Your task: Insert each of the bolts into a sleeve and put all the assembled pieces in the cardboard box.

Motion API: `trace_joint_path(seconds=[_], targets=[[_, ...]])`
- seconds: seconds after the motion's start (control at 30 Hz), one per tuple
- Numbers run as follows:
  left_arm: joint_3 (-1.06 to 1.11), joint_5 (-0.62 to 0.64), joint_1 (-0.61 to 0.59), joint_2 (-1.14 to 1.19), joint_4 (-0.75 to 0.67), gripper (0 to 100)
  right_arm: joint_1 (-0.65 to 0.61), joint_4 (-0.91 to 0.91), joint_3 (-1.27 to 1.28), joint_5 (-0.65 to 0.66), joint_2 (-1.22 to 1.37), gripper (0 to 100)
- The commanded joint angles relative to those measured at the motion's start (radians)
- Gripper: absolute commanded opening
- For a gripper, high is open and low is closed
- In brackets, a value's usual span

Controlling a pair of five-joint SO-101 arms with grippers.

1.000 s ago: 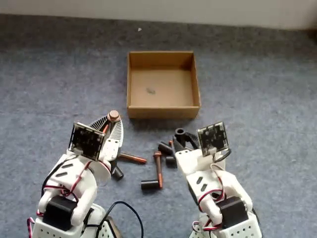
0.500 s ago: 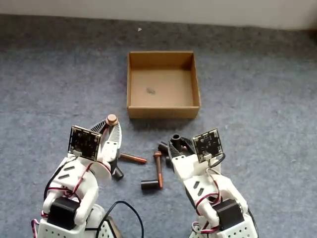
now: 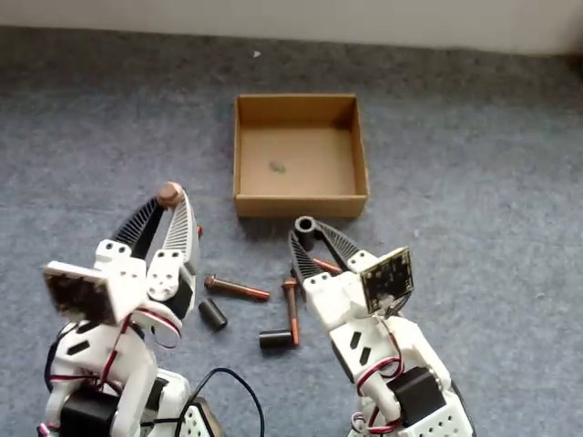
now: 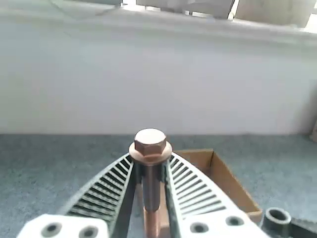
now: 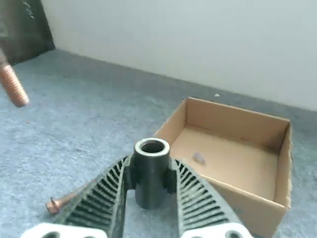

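Bolt (image 4: 150,148) clamped in L hand (image 3: 171,200), sleeve (image 5: 151,174) clamped in R hand (image 3: 306,233).

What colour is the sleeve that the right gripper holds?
The sleeve is black; the right wrist view shows it best.

Left gripper (image 3: 169,206) swung up and off to the left, copper bolt (image 3: 168,192) going with it. Right gripper (image 3: 306,238) lifted its black sleeve (image 3: 304,225) and shifted a bit left too.
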Motion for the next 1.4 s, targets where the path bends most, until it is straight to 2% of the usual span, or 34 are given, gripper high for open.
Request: trace_joint_path(seconds=[0.0, 0.2, 0.47, 0.67, 0.8, 0.97, 1.37], targets=[[-0.084, 0.018, -0.005, -0.012, -0.118, 0, -0.085, -0.082, -0.008, -0.005, -0.013, 0.5], [-0.102, 0.120, 0.012, -0.010, -0.178, 0, -0.174, -0.151, -0.007, -0.003, -0.013, 0.5], [-0.104, 0.126, 0.260, -0.010, -0.180, 0, -0.269, -0.153, 0.087, -0.003, -0.012, 0.5], [-0.097, 0.126, 0.331, -0.010, -0.176, 0, -0.268, -0.154, 0.120, -0.003, -0.012, 0.5], [-0.097, 0.124, 0.335, -0.010, -0.149, 0, -0.266, -0.154, 0.120, 0.000, -0.012, 0.5], [-0.097, 0.071, 0.337, -0.010, -0.078, 0, -0.266, -0.156, 0.091, 0.084, -0.012, 0.5], [-0.061, 0.069, 0.337, -0.010, -0.037, 0, -0.206, -0.180, 0.064, 0.081, -0.013, 0.5]])
